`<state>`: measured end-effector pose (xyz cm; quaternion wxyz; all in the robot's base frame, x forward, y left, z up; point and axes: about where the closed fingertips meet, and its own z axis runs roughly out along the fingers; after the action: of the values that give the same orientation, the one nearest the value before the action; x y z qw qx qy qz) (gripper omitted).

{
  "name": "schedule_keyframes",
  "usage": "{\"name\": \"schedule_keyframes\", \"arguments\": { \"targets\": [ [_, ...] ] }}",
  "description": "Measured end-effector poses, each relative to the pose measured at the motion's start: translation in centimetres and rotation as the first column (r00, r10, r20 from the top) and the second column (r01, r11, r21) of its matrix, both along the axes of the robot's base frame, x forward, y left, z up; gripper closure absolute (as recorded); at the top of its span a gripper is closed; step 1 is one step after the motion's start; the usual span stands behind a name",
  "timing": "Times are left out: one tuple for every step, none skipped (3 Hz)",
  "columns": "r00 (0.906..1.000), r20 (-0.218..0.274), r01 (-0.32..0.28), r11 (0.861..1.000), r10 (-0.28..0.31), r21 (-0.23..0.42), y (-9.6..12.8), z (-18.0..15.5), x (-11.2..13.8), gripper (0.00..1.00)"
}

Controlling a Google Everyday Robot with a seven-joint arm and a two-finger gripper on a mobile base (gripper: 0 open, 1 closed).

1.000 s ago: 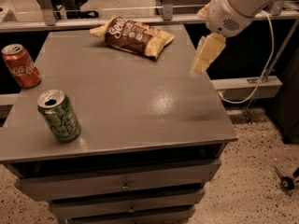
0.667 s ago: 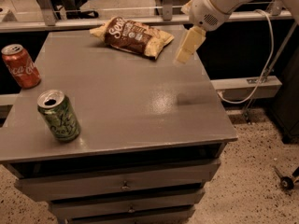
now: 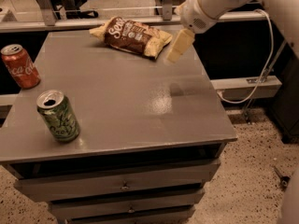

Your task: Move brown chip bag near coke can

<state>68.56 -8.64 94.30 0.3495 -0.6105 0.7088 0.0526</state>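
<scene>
The brown chip bag (image 3: 133,35) lies flat at the far edge of the grey cabinet top (image 3: 140,101), dark brown in the middle with pale yellow ends. The coke can (image 3: 20,66) stands upright at the left edge, well apart from the bag. My gripper (image 3: 174,55) hangs from the white arm coming in from the upper right. It is just right of the bag's right end, well above the surface, and holds nothing that I can see.
A green can (image 3: 58,115) with an opened top stands at the front left, below the coke can. The cabinet has drawers (image 3: 124,186) in front. A white cable (image 3: 261,73) hangs at the right. Speckled floor lies to the right.
My gripper has moved left and toward the far edge, from beside the cabinet's right side to close beside the chip bag's right end. The bag and both cans have not moved.
</scene>
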Motion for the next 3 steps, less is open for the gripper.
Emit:
{"name": "schedule_keyframes", "arguments": {
  "targets": [
    [0.9987, 0.028, 0.041, 0.997, -0.043, 0.072, 2.5, -2.4, 5.6, 0.00],
    [0.9947, 0.041, 0.087, 0.985, -0.094, 0.147, 4.4, -4.2, 10.6, 0.00],
    [0.9895, 0.021, 0.137, 0.973, -0.143, 0.185, 5.3, -5.1, 13.4, 0.00]
  ]
}}
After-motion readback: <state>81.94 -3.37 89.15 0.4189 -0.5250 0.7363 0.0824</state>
